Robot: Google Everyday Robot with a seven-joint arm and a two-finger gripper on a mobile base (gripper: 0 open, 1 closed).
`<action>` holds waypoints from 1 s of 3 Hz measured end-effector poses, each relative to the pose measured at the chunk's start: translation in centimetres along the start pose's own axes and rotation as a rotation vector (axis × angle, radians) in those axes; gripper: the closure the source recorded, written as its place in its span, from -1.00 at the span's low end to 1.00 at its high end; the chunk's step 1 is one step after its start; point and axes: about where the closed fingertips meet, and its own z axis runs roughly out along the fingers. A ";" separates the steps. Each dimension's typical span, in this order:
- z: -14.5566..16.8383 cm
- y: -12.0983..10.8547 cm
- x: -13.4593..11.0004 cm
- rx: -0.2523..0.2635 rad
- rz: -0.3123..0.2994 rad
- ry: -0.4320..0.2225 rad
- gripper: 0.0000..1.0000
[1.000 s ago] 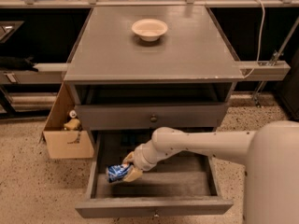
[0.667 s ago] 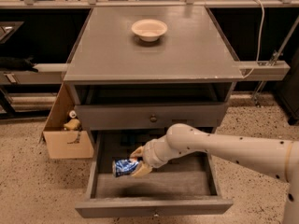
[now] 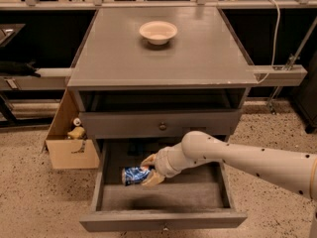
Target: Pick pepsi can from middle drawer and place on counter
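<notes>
So compared to a second ago, the pepsi can (image 3: 134,175) has shifted a bit up and to the right, and the arm (image 3: 237,155) has slid right with it. It now reaches in low from the right edge of the shot, with the wrist bent left into the open middle drawer (image 3: 163,221). The gripper (image 3: 148,170) is clamped on the can, one finger above it and one below. The can is held sideways in the drawer's left half, below the front edge of the counter (image 3: 198,58) and closer to its front-left corner. It's clear of the drawer floor. The cream bowl (image 3: 158,31) sits near the back edge.
</notes>
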 end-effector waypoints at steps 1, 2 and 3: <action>-4.8 -1.0 -2.9 0.065 -0.055 -0.031 1.00; -14.1 -2.6 -9.1 0.173 -0.146 -0.020 1.00; -21.4 -4.1 -14.1 0.269 -0.222 0.019 1.00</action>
